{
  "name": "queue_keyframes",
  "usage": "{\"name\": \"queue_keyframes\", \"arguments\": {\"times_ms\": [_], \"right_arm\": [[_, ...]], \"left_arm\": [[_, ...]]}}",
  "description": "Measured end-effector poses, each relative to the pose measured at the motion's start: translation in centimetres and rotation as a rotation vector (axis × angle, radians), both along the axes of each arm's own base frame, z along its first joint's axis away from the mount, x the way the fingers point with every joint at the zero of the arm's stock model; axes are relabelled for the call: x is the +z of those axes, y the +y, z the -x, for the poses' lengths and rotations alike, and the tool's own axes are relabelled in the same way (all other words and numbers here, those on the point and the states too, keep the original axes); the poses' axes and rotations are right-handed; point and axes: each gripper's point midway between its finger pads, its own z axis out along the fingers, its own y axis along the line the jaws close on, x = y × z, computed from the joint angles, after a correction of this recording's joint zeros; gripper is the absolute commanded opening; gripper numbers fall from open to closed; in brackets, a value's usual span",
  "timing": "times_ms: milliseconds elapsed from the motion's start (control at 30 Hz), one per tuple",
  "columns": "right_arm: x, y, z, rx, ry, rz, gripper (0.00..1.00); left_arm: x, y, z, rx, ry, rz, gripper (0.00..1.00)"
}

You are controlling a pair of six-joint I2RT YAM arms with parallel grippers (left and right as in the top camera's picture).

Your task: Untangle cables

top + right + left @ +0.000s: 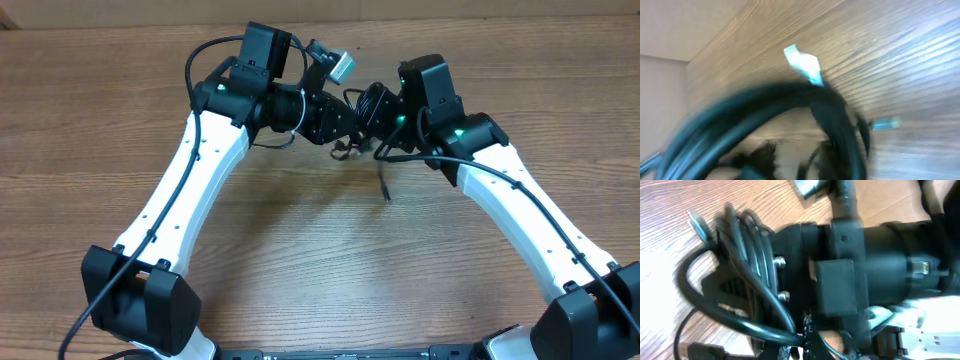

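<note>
Blurred black cables (pixel 830 115) bunch between left hand (pixel 340 122) and right hand (pixel 378 106) over the bench (pixel 300 250). At least one hand grips them; whether left, right or both, I cannot tell.

cables (pixel 371 103): black | table (pixel 320 260): brown wood grain | left arm (pixel 190 180), right arm (pixel 520 220): white, black joints

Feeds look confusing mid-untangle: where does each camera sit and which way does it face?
Overhead: above the table, looking down; left arm and right arm meet over the cables.
Left wrist: close on the cables against a black robot housing.
Right wrist: blurred, close on cables and a silver plug; own body unclear.
Shared: the cables.
</note>
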Motion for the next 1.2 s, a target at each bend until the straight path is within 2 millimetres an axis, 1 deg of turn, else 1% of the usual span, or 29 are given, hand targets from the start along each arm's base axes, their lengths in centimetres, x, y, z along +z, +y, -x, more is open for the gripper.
{"name": "queue_keyframes", "arguments": {"times_ms": [33,67,167,267,367,400,433,467,600,700,800,933,1067,1167,1200], "right_arm": [[-0.3,-0.4,0.1,-0.008,0.016,0.004,0.58],[-0.5,-0.8,0.3,-0.016,0.036,0.008,0.62],[-1.3,-1.9,1.0,-0.036,0.091,0.023,0.66],[-1.8,-3.3,1.9,-0.054,0.151,0.028,0.69],[-1.4,-4.7,2.8,-0.055,0.174,0.022,0.75],[-0.8,-5.4,3.2,-0.062,0.173,0.018,0.77],[-0.2,-5.9,3.7,-0.058,0.172,0.009,0.79],[1.0,-6.9,4.3,-0.071,0.156,0.009,0.81],[6.5,-11.2,5.9,-0.13,0.003,0.012,0.94],[8.7,-12.6,7.5,-0.138,-0.068,0.041,0.97],[9.0,-13.3,8.2,-0.148,-0.078,0.07,1.0],[8.6,-13.8,8.2,-0.156,-0.073,0.095,1.0],[8.6,-13.8,8.2,-0.147,-0.076,0.105,1.0],[9.0,-13.4,7.9,-0.064,-0.134,0.146,1.0],[9.1,-13.2,7.9,-0.013,-0.161,0.168,1.0]], "left_arm": [[0.0,0.0,0.0,0.001,0.0,-0.002,0.04],[-0.1,0.1,0.0,0.003,0.001,-0.005,0.04],[-0.5,0.0,-0.1,0.013,-0.008,-0.032,0.04],[-1.0,-0.6,0.2,-0.003,-0.055,-0.077,0.04],[-0.6,-1.6,0.8,-0.062,-0.143,-0.091,0.04],[-0.2,-1.9,1.2,-0.094,-0.187,-0.091,0.04],[-0.4,-1.7,1.0,-0.091,-0.216,-0.124,0.04],[-0.7,-1.2,0.7,-0.092,-0.251,-0.154,0.04],[-1.8,1.3,-1.6,-0.043,-0.34,-0.265,0.04],[-2.2,2.4,-2.6,-0.019,-0.377,-0.321,0.04],[-2.3,2.6,-2.8,-0.02,-0.39,-0.335,0.04],[-2.3,2.5,-2.6,-0.028,-0.39,-0.335,0.04],[-2.2,2.2,-1.9,-0.09,-0.414,-0.31,0.04],[-1.6,1.8,-1.0,-0.161,-0.435,-0.241,0.04],[-1.2,1.6,-0.7,-0.186,-0.439,-0.207,0.04]]}}
